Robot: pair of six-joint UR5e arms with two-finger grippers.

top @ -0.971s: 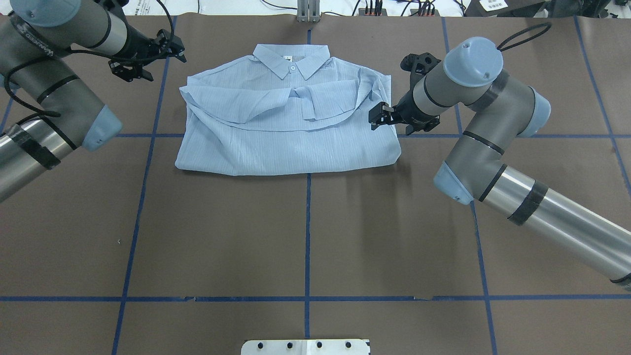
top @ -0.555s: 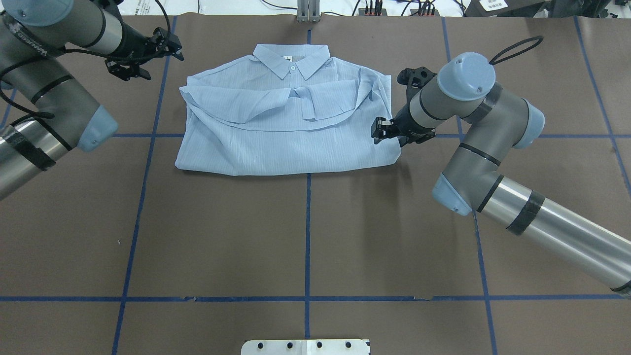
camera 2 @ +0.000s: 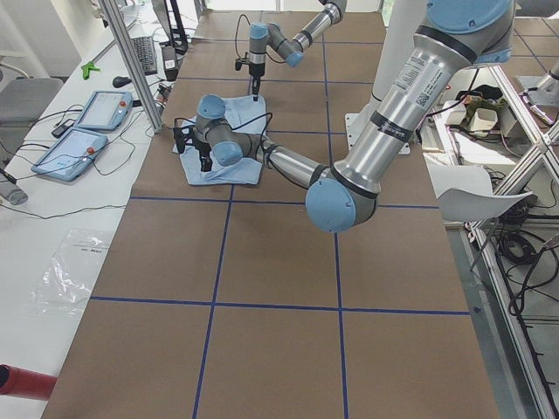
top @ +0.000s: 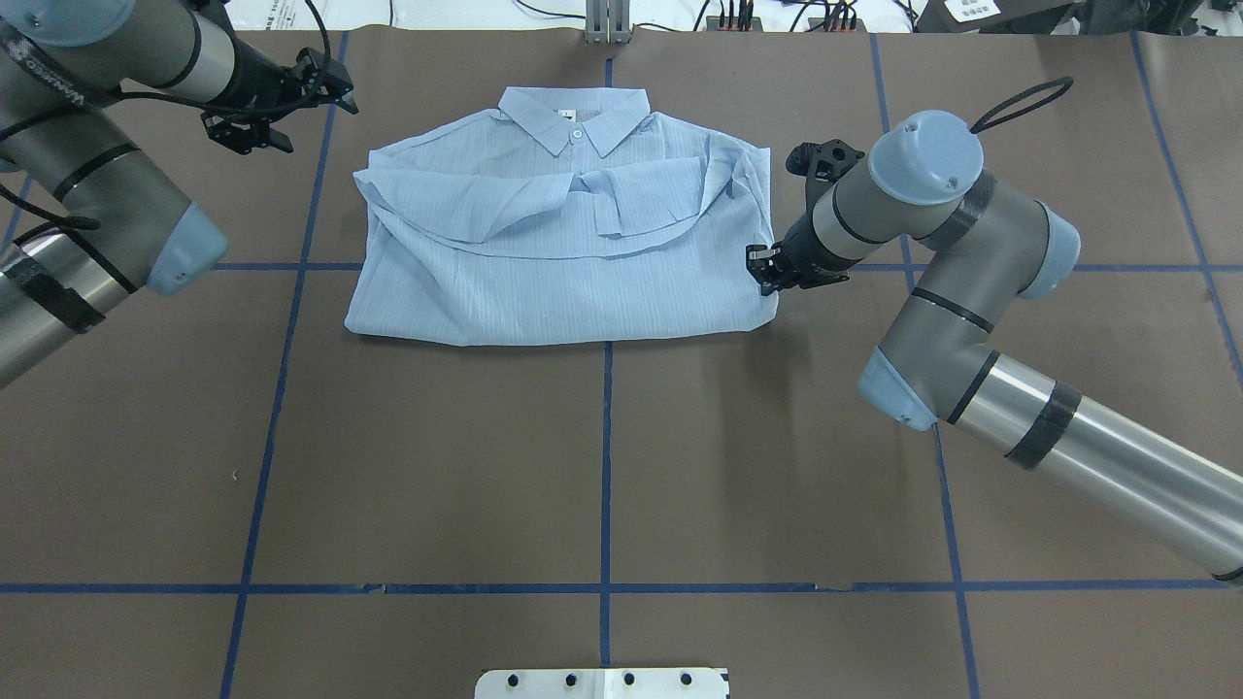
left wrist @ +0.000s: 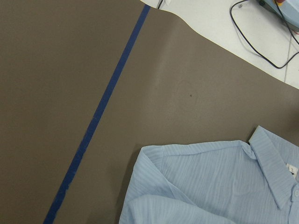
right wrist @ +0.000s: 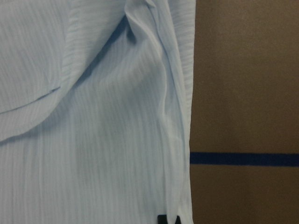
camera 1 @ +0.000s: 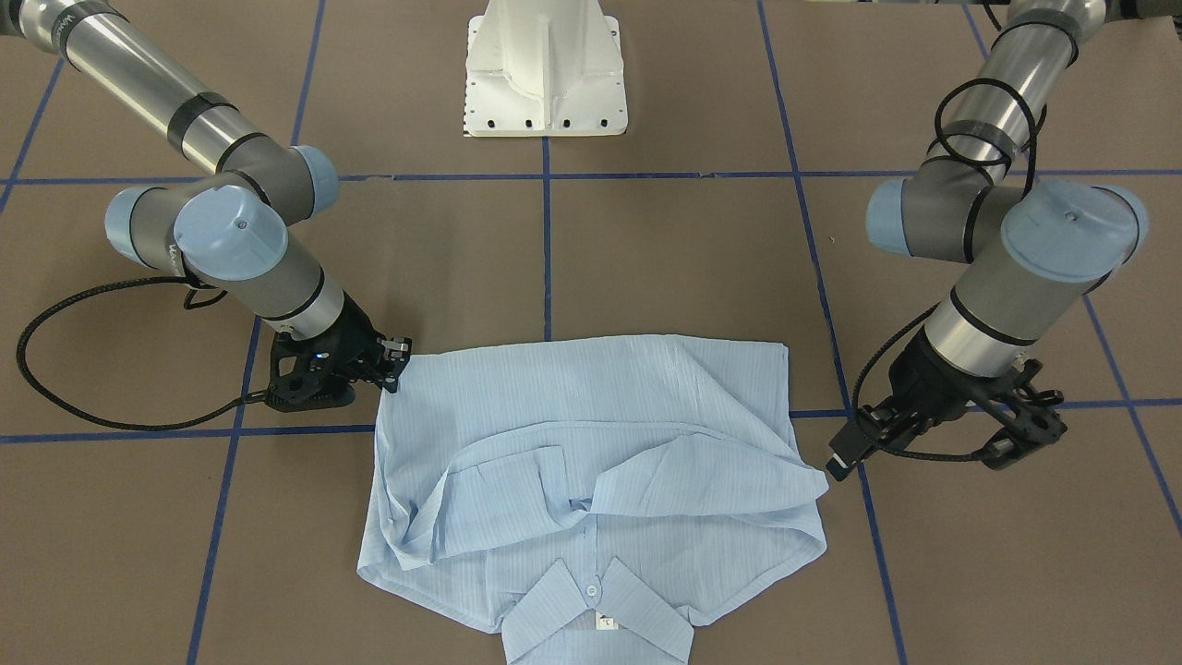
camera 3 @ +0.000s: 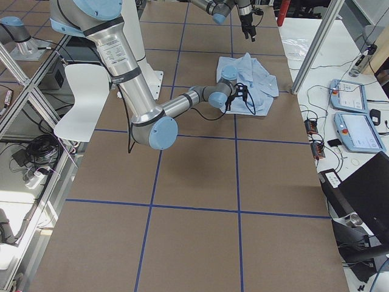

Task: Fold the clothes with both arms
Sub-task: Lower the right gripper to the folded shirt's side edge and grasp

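- The table (top: 437, 466) has a brown cover with a grid of blue tape lines (top: 605, 485), and it runs under both sets of jaws.
- The shirt (top: 563, 282) lies flat and folded with its sleeves laid across the chest. One side edge is at the right jaws, and the opposite side is just clear of the left jaws.
- The right arm (top: 932, 209) bends low over the table and points its wrist at the shirt's side edge.
- The left arm (top: 97, 184) is held off to the shirt's other side, near the collar end.
- The right gripper (top: 764, 272) is down on that side edge near the folded bottom corner. In the wrist view its tips are drawn almost together with the fabric edge between them.
- The left gripper (camera 1: 840, 457) hovers over bare cover, apart from the shirt, with nothing in it. Its jaws are wide open.
- The collar (top: 573, 121) lies on the far side of the shirt from the right jaws.
- The white neck label (camera 1: 605, 623) sits inside the collar.
- A small white button (top: 576, 133) closes the collar.
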